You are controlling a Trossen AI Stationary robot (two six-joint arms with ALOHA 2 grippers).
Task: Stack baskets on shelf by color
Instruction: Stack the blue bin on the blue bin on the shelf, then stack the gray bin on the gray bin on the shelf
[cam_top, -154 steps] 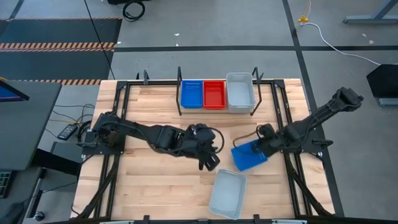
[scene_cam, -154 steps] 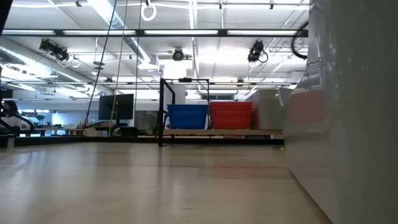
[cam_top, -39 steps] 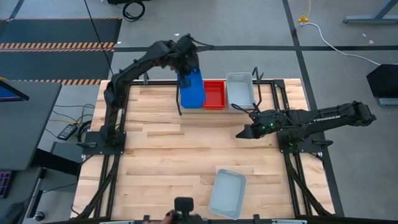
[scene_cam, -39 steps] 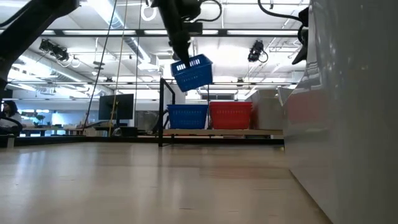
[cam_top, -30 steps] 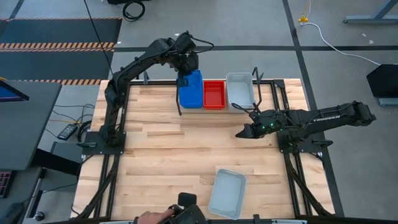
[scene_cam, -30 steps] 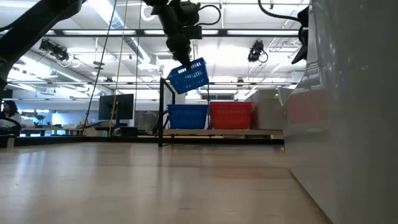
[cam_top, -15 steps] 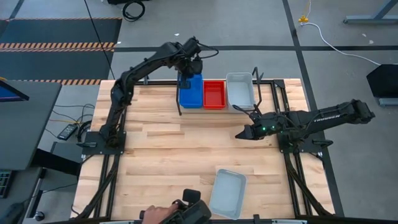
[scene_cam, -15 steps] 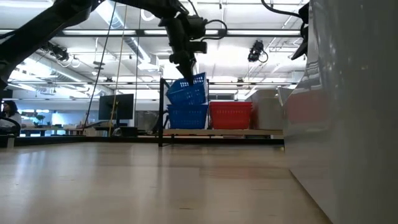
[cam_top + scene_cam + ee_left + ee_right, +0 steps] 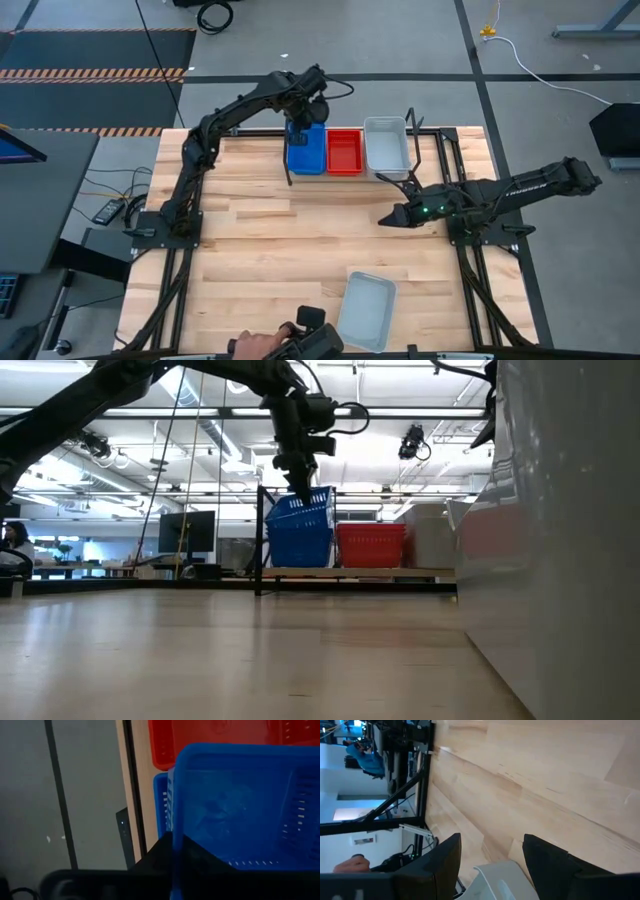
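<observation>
On the shelf [image 9: 290, 165] at the table's far edge stand a blue basket [image 9: 300, 548], a red basket [image 9: 344, 151] and a pale basket [image 9: 386, 147] side by side. A second blue basket [image 9: 306, 152] sits in the first, slightly tilted, with my left gripper [image 9: 300, 126] shut on it from above. Another pale basket [image 9: 365, 310] lies on the table near the front edge. My right gripper [image 9: 384, 219] hovers open over the table's right middle, touching nothing. My left gripper pinches the upper blue basket's far short wall [image 9: 173, 851] near its left corner, one finger inside the basket and one outside. The fingers point down from above. The basket rests nested in the lower blue basket [image 9: 161, 800], its rim a little tilted.
Black shelf posts [image 9: 262, 540] rise beside the blue stack. At the near edge a person's hand [image 9: 255, 345] holds a dark object. The near pale basket fills the right of the low view [image 9: 570, 560]. Bare wood lies across the table's middle and left.
My left gripper has come down at the far edge with the blue basket. The basket hung tilted above the shelf a second ago; now it sits inside the lower blue basket, nearly level. The person's hand at the near edge has newly come into view.
</observation>
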